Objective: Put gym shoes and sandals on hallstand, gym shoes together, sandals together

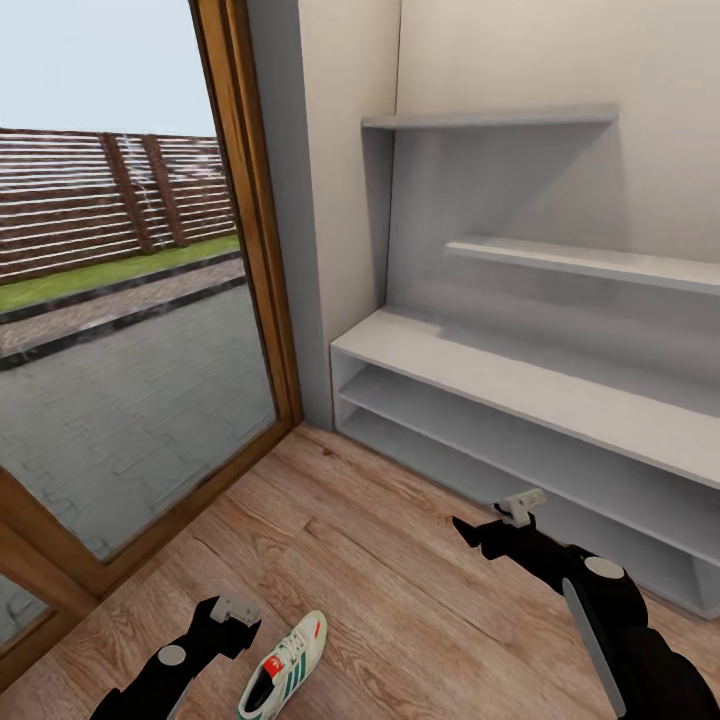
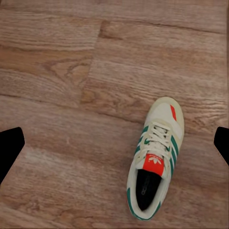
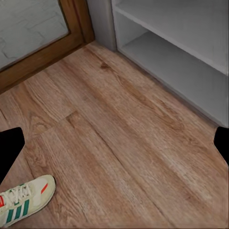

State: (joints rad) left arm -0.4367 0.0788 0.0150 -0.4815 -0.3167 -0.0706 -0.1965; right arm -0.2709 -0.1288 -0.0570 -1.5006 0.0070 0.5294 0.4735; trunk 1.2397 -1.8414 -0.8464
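Cream-white lace-up gym shoe with green stripes and a red tongue patch (image 1: 285, 670) lies flat on the light brown wood-plank floor (image 1: 380, 570), just beside my left pincer (image 1: 238, 615). That pincer hangs above it with its black fingers (image 2: 10, 149) spread wide and nothing in them. My right pincer (image 1: 478, 530) is wide and bare too. The pale grey shoe rack (image 1: 520, 385) has nothing on the shelves I can see, so I think no shoe is put away yet

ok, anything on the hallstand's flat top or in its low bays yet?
No. The hallstand top and the visible parts of both bays look bare; the bays' far right end is hidden behind the right gripper. One gym shoe lies on the floor.
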